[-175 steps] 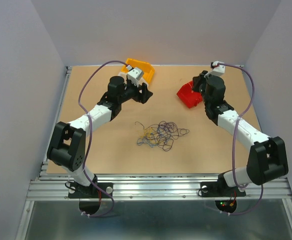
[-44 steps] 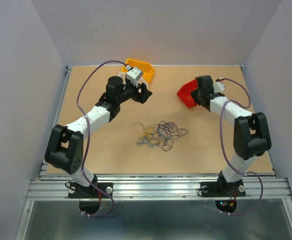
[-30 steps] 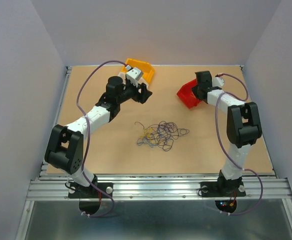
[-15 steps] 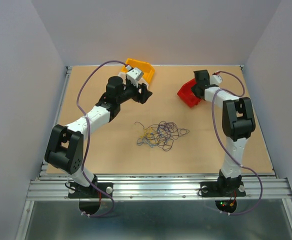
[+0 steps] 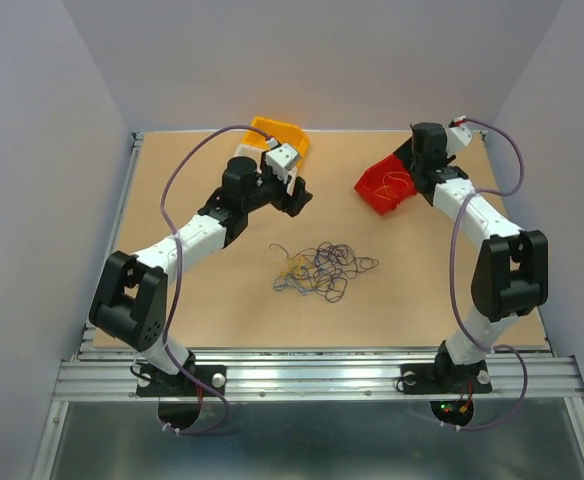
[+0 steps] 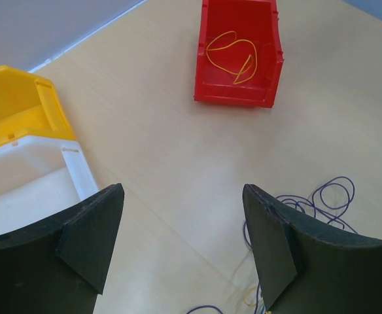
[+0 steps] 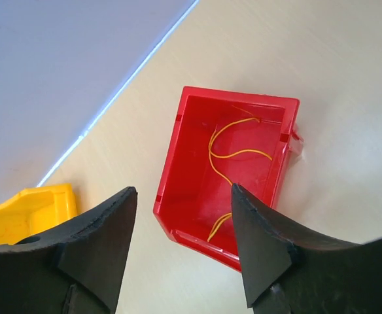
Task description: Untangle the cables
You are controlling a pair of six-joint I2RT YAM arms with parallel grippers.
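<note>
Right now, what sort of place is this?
Probably a robotics lab test cell: left arm and right arm bolted to a metal rail, plain grey walls around a wooden table, a red bin and yellow bin.

Both arms are stretched out toward the far side, and the left gripper and right gripper are seen with jaws parted pretty wide.

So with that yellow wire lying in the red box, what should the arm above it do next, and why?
Probably swing the right gripper away from the red bin toward the clump of cables mid-table. Its jaws stand open and empty, one yellow wire lies in the bin, and purple, yellow and dark strands lie knotted together in the clump, so another strand wants picking.
</note>
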